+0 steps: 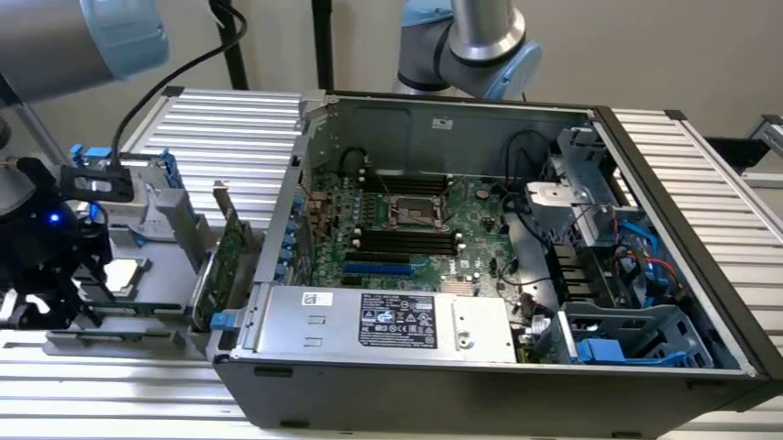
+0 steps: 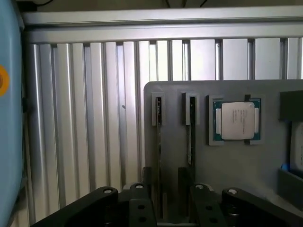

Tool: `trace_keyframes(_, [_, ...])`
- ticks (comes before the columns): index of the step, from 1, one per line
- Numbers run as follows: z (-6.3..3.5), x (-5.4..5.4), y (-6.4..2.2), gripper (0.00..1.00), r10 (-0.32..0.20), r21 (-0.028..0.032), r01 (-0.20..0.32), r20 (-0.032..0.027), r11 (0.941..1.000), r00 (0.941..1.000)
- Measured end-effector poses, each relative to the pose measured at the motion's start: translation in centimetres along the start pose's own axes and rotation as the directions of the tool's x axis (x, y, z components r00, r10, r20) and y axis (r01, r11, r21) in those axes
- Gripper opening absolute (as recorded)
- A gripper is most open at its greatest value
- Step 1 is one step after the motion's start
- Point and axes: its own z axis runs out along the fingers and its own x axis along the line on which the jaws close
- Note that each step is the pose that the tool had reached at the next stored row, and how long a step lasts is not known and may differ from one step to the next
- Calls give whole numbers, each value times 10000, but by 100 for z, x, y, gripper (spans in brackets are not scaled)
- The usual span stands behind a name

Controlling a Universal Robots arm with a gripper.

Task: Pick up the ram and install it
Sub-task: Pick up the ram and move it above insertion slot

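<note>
Wrist view: our gripper [image 2: 170, 208] hangs spread, empty. We see the ram [image 2: 191, 132] edge-on in the holder [image 2: 265, 165], just beyond.

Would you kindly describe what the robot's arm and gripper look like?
The arm is silver-grey tubing with light-blue joint caps; one cap bears an orange dot. A black cable runs to a black wrist box, near a small blue light. The gripper is black, with round silver screw heads.

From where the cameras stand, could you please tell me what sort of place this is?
Most likely a robot workcell for computer assembly: an open computer case with its motherboard exposed sits on a ribbed aluminium table, beside a grey parts holder carrying a processor chip.
</note>
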Motion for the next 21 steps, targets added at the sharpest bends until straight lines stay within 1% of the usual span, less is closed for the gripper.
trace_keyframes(13, [236,31,-51,100,-6,0,6,0,10000,10000])
trace_keyframes(21, [381,43,-63,100,-44,0,44,2,10000,10000])
